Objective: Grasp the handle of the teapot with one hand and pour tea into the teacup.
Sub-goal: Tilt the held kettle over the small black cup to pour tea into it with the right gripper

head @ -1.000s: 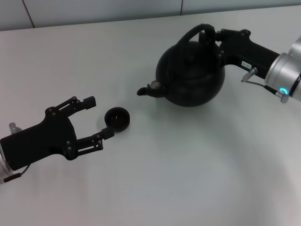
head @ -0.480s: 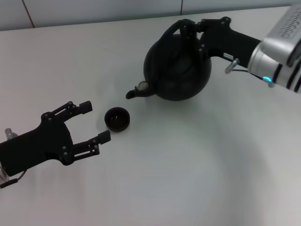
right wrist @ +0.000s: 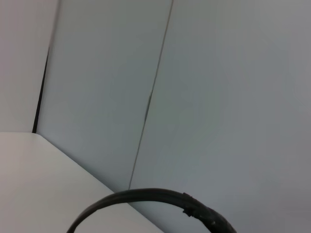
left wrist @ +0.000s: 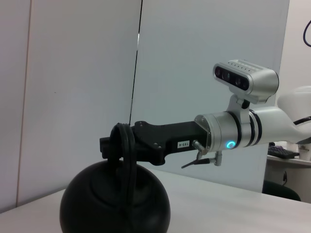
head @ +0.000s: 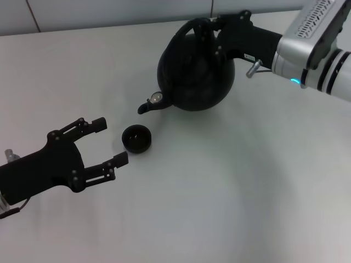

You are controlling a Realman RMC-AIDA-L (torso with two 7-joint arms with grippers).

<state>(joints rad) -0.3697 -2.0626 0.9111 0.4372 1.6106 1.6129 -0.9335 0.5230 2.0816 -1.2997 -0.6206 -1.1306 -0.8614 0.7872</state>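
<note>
Left gripper (head: 112, 141) is being held low over the white table (head: 219, 208) at the near left of the head view, its two black fingers (head: 92, 125) being kept spread wide with nothing between them. Just beyond the fingertips, the small black teacup (head: 136, 138) is being left upright on the table, near the lower fingertip but apart from it. Farther right and farther back, the round matte black teapot (head: 194, 76) is being carried with its short spout (head: 149, 104) being pointed toward the teacup; the spout tip is being kept just behind and to the right of the cup, not over its rim. Whether the pot's base is touching the table cannot be told. Its arched handle (head: 192, 30) is being gripped at the top by the right gripper (head: 215, 28), the jaws being closed on the hoop, while the silver forearm is being extended in from the right edge. In the left wrist view the handle (left wrist: 127, 165) is being seen rising over the pot's body (left wrist: 114, 204), and in the right wrist view only a curved stretch of the handle (right wrist: 146, 196) is being shown against a pale wall.
</note>
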